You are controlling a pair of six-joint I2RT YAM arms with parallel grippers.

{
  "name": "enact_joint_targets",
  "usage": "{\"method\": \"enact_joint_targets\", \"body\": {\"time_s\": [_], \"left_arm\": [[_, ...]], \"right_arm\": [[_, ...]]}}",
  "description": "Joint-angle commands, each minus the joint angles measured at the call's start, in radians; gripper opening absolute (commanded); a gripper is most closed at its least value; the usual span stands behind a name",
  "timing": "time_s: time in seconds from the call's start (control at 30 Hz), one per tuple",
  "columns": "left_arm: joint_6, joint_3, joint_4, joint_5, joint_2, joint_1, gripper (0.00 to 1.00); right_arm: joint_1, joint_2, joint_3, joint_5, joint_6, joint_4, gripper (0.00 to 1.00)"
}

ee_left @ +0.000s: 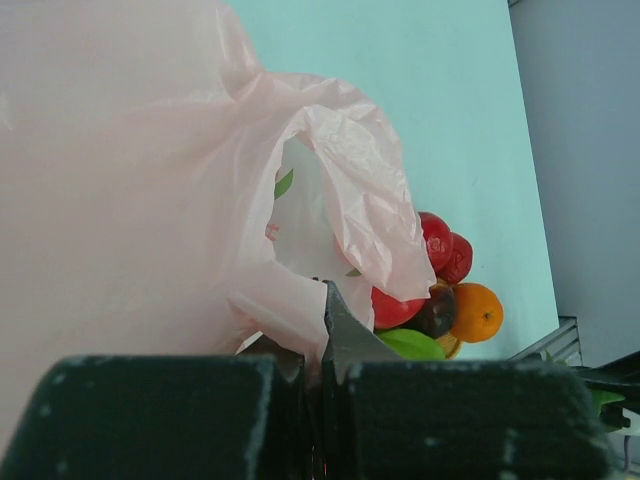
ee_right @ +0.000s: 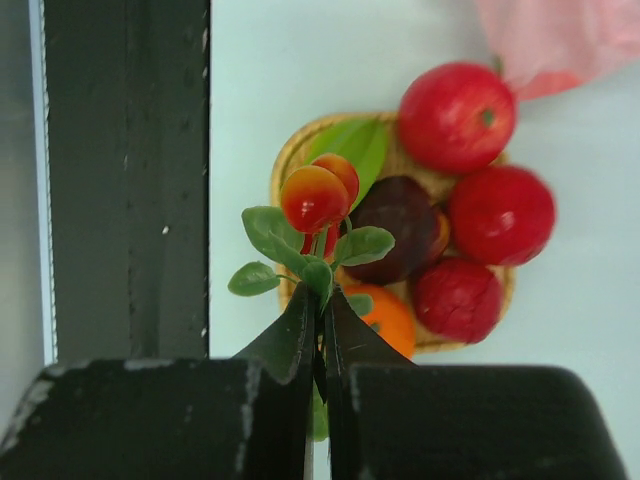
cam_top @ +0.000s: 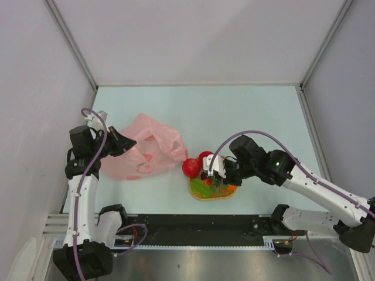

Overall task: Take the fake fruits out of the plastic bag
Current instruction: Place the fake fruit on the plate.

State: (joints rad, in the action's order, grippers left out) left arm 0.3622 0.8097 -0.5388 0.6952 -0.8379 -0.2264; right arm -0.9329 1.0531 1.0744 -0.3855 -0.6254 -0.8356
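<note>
1. The pink translucent crinkly plastic bag (cam_top: pixel 143 155) is lying on the pale green table (cam_top: pixel 234 111) at the left. A fold of its film is pinched between the pressed-together fingers of the left gripper (ee_left: pixel 324 300). This hold is judged to anchor the bag and lift its mouth towards the fruits.
2. A small fake sprig of red-orange berries and green leaves (ee_right: pixel 315 200) is pinched by its stem in the right gripper (ee_right: pixel 322 300), whose fingers are closed on it. It is held above the shallow woven orange-tan basket (ee_right: pixel 283 165), apparently so that it can be set down with the rest.
3. Three glossy red round fruits (ee_right: pixel 457 117), a dark purple fruit (ee_right: pixel 400 225), an orange fruit (ee_right: pixel 385 316) and a green elongated fruit (ee_right: pixel 355 145) are gathered in and against the basket. They lie outside the bag, near its mouth, and are clustered touching one another.
4. A small green mark (ee_left: pixel 284 183) is seen at the bag's opening. It cannot be told whether it is a print or an item left inside.
5. The task is judged nearly done, with the sprig not yet released.
</note>
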Motion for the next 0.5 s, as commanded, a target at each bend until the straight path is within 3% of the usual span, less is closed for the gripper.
{"method": "enact_joint_targets", "body": {"time_s": [0.0, 0.2, 0.47], "left_arm": [[0.014, -0.007, 0.039, 0.027, 0.005, -0.014, 0.0], [0.009, -0.012, 0.04, 0.023, 0.016, -0.022, 0.0], [0.014, -0.044, 0.049, 0.024, 0.045, -0.045, 0.0]], "right_arm": [[0.008, -0.047, -0.065, 0.014, -0.034, -0.048, 0.0], [-0.003, -0.035, -0.114, 0.026, -0.137, -0.04, 0.0], [-0.007, -0.016, -0.114, 0.089, -0.419, -0.028, 0.0]]}}
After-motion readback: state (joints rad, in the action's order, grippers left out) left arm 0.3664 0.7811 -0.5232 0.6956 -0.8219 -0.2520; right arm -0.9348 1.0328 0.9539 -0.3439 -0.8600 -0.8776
